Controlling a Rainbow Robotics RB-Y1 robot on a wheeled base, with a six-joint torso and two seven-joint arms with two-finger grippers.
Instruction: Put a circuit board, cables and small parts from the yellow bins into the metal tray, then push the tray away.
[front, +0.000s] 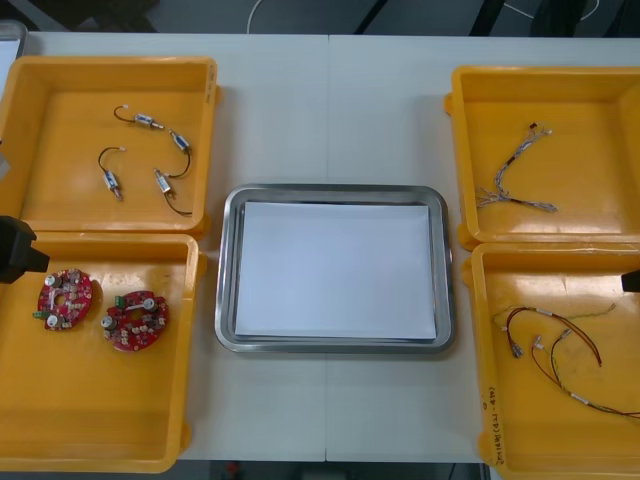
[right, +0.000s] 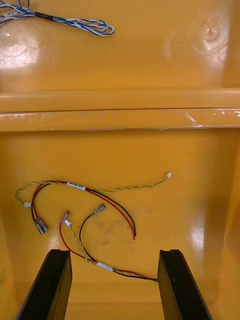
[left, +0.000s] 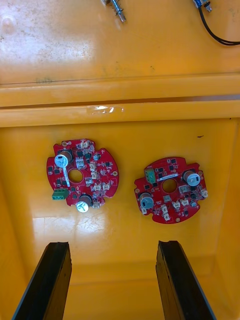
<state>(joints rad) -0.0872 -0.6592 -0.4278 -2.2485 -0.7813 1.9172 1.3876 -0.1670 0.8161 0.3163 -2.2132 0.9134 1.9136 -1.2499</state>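
Observation:
Two round red circuit boards (left: 82, 173) (left: 170, 190) lie side by side in the near left yellow bin (front: 90, 410). My left gripper (left: 112, 245) hovers open above that bin's floor, short of the boards, nothing between its fingers. In the near right yellow bin (front: 560, 420) lie red and yellow cables (right: 85, 192) tangled with a black one. My right gripper (right: 114, 252) hangs open over them, one cable's end running toward its finger (right: 175, 280). The metal tray (front: 336, 189), white inside, sits between the bins.
The far left bin (front: 60, 110) holds black cables with small metal parts (front: 150, 122). A twisted blue and white cable (right: 75, 22) lies in the far right bin (front: 590, 110). Bare table runs beyond the tray and in front of it.

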